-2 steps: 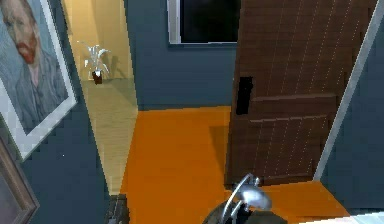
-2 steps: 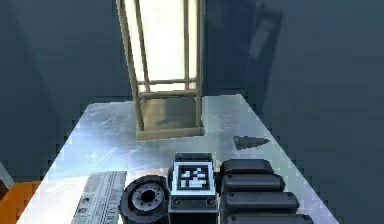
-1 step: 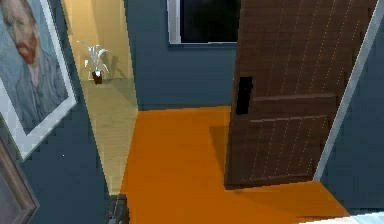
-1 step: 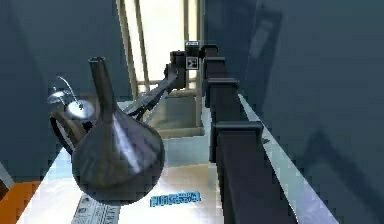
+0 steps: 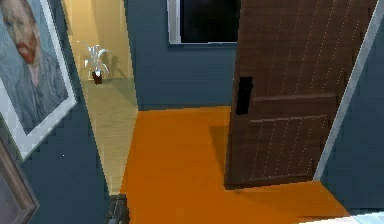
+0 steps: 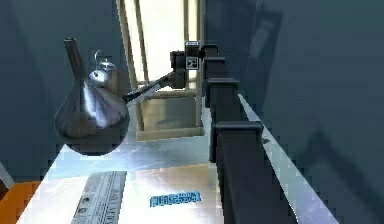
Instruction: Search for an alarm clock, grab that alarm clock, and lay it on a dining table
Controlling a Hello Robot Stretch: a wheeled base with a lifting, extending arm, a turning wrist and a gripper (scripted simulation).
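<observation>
Pale tabletop (image 6: 170, 165) is running under the arm. At left I am watching a big steel flask (image 6: 90, 115). Just behind it is sitting a small round silver thing (image 6: 103, 73), probably the alarm clock. My gripper (image 6: 130, 95) is pointing toward both. Finger spread and hold: cannot tell. Risk I am weighing: fingers catching the flask and tipping it. Blue tag (image 6: 175, 200): print unreadable.

The forward view faces ahead and downward onto orange floor (image 5: 170, 160) (door (image 5: 290, 90) close by). The arm side view looks closely across the tabletop (image 6: 170, 165).
</observation>
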